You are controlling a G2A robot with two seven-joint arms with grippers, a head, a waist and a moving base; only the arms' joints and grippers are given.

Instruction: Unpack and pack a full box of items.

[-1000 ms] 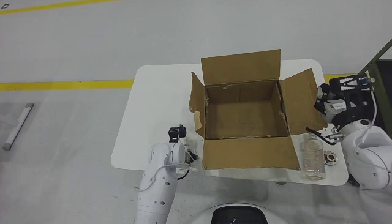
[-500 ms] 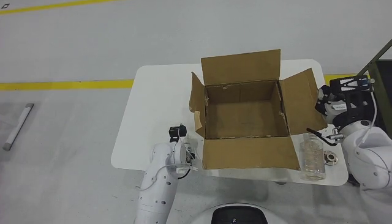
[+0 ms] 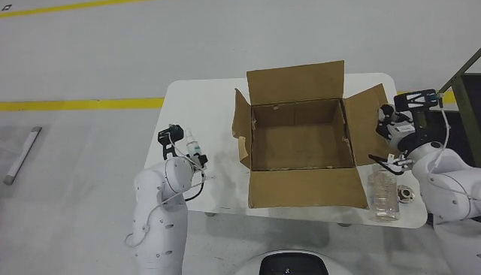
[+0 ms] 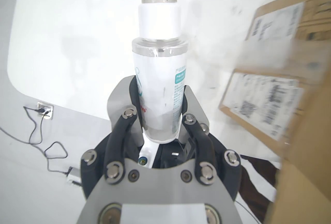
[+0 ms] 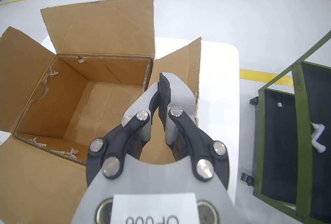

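Note:
An open cardboard box (image 3: 301,143) stands in the middle of the white table (image 3: 188,98), all flaps folded out and nothing visible inside (image 5: 85,98). My left gripper (image 4: 160,106) is shut on a small spray bottle (image 4: 159,75) with a white collar and a clear cap. It holds the bottle over the table left of the box (image 4: 292,85). From above, the spray bottle (image 3: 194,149) is in the left gripper (image 3: 198,158). My right gripper (image 5: 161,95) is shut with nothing in it, just above the box's right flap (image 3: 368,121).
A clear plastic bottle (image 3: 385,192) lies at the table's front right, with a small round item (image 3: 406,194) beside it. A green cart (image 5: 297,132) is parked right of the table. The table's rounded edge is near the left arm.
My left arm has swung from the box's front left corner out to the left and farther back, now showing the spray bottle in its grip. The right arm has shifted slightly.

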